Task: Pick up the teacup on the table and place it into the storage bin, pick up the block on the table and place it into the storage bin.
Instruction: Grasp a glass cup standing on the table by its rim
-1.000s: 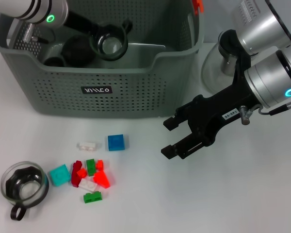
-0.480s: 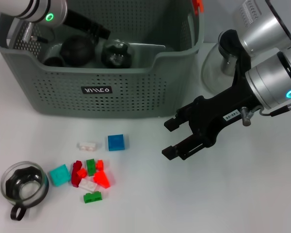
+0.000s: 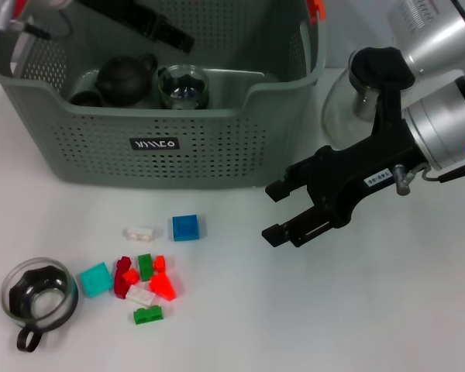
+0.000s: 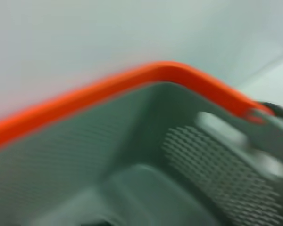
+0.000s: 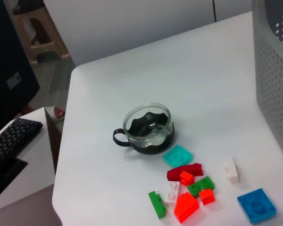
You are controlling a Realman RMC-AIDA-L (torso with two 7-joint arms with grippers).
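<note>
Although one glass teacup [image 3: 183, 85] is seen lying inside the storage bin [image 3: 217, 147], a second teacup [image 3: 37, 298] is left on the table [image 3: 356, 310] at the near left, its handle turned toward the table's front edge. The left gripper [image 3: 151, 27] is seen above the bin's far side, nothing is seen held in it, and whether its fingers are parted cannot be told. A collision could be caused there if it is lowered onto the dark round pot [image 3: 124, 77] or the cup beside it, since both are packed close together on the bin floor.

Just right of the table teacup, a cluster of blocks [image 3: 143, 283] is found: teal, dark red, green, red and white pieces touching or nearly touching. A clean grasp of one piece could be spoiled by its neighbours, which might be dragged or scattered, perhaps against the cup. The blue block [image 3: 187, 227] and the small white block [image 3: 139, 232] are set apart from the heap, nearer the bin wall, and are judged the easier picks.

Further right, the right gripper [image 3: 283, 211] is held over bare table with its jaws spread and empty. A slip could be expected if the low blue block is pinched off-centre. Behind that arm a clear glass vessel [image 3: 341, 108] stands beside the bin and could be struck by a careless swing toward the rim.
</note>
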